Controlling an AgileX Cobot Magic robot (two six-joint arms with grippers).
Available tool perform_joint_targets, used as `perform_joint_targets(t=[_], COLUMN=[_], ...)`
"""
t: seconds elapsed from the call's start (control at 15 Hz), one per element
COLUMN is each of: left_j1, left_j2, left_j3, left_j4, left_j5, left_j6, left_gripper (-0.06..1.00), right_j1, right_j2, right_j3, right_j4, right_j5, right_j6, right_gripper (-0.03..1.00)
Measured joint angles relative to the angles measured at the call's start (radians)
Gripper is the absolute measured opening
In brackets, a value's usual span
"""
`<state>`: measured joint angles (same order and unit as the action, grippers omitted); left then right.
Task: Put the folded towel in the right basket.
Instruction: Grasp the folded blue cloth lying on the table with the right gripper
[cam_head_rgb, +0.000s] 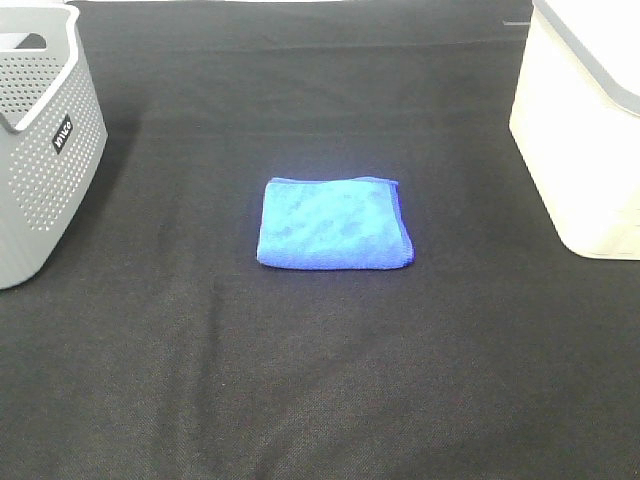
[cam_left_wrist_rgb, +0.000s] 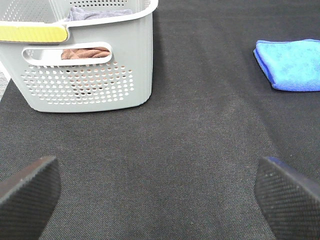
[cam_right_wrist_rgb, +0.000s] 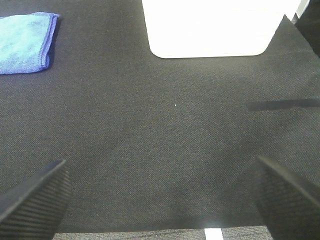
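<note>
Folded blue towel (cam_head_rgb: 333, 223) flat on the black surface (cam_head_rgb: 320, 400), between two baskets, both claws empty.

At far left, grey basket (cam_head_rgb: 40, 140) with perforated walls, upright; holds brown and grey cloths, as seen from the left wrist. Facing it, left claw (cam_left_wrist_rgb: 159, 194) spread wide over bare surface, gripping nothing, well apart from the towel. In the middle, lies squared and neat, touches neither basket. Further right, right claw (cam_right_wrist_rgb: 161, 197) likewise wide open, nothing between its pads, well above bare surface, with the towel off to one side. At far right, white basket (cam_head_rgb: 585, 130), upright, well apart from the towel; inside hidden.
</note>
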<state>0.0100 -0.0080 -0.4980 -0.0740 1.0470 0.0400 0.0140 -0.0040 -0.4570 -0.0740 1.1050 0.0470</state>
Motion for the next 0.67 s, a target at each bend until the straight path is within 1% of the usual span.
perform_joint_targets(t=[0.67], left_j1=[0.0], left_j2=[0.0], left_j3=[0.0], left_j4=[0.0], left_j5=[0.0], left_j6=[0.0], left_gripper=[0.98], right_j1=[0.0], right_j2=[0.0], right_j3=[0.0], right_j4=[-0.004], right_j5=[0.0], right_j6=[0.0], right_gripper=[0.95])
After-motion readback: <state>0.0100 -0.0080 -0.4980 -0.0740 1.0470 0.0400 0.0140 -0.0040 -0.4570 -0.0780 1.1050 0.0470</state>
